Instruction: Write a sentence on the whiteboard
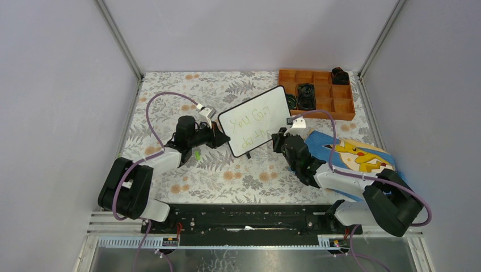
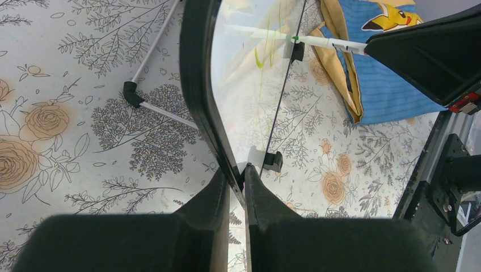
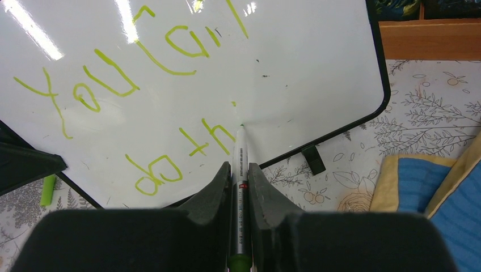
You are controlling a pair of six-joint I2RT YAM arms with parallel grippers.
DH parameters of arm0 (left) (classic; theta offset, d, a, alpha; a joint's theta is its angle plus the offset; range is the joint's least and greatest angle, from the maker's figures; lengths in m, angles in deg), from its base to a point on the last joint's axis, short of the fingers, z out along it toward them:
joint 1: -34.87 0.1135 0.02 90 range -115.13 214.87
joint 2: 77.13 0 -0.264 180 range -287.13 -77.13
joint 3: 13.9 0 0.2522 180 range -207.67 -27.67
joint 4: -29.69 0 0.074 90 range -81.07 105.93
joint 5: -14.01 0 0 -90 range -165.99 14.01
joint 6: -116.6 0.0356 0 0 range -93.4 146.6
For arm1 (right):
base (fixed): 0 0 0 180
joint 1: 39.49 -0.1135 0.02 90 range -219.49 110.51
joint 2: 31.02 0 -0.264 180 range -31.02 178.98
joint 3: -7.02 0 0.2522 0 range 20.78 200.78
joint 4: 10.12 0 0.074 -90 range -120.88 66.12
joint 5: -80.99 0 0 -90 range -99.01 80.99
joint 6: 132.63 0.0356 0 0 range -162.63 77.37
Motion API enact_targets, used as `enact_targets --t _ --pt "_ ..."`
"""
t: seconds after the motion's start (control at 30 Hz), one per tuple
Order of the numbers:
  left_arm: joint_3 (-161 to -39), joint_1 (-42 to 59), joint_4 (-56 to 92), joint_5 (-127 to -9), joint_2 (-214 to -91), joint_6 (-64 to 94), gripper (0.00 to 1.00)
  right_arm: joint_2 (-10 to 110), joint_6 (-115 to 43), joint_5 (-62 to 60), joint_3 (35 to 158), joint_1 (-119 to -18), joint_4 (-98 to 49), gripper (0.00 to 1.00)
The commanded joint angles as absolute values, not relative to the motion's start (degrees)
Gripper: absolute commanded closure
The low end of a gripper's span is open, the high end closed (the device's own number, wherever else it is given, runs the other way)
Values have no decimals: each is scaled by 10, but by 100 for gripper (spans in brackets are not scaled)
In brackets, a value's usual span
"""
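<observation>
Right jaws (image 3: 240, 166), nearest your lens, are closed down to a narrow slot on a marker (image 3: 239, 148). Its barrel runs straight out between them, and its green tip touches the whiteboard (image 3: 306, 62) just ahead. Ahead and to the left of these jaws, the sentence (image 3: 113, 85) stands in green as "You Can" above "do th", with a lone dot just beyond the tip; you should judge it unfinished. Left jaws (image 2: 244, 173), likewise nearly closed, pinch the board's black frame at one edge. The board stands tilted over the table (image 2: 68, 170), with one black foot (image 2: 273, 161) just beyond those jaws. Whether that foot bears on the table cannot be told.

Hazards:
1. One thin pinch on the frame and the white rod stand behind it seem to be all that steadies the board. Press the tip too hard and the board may swing about the left jaws or slip out, spoiling the stroke.
2. Tip sits close to the lower frame, so a stroke pulled back toward the right jaws may run off the white.
3. Fresh "th" lies just left of the tip. Sweep the right jaws across it and you may smear it.
4. Only the barrel is gripped, so side load may twist the marker between the jaws.
5. Right of the right jaws lies a blue cloth (image 3: 431, 192), which a low wrist could drag.
</observation>
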State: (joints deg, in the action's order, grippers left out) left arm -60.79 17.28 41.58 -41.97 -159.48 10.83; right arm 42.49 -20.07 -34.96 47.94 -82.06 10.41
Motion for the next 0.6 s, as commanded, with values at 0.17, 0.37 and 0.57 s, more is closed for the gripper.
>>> enact_targets --t 0.17,0.37,0.57 --pt "-601 168 335 -470 -1619 161 100 436 -200 -359 499 -814 146 100" --pt "-601 168 335 -470 -1619 160 100 434 -197 -362 491 -814 138 100" --pt "-601 168 335 -470 -1619 160 100 432 -191 -363 481 -813 129 100"
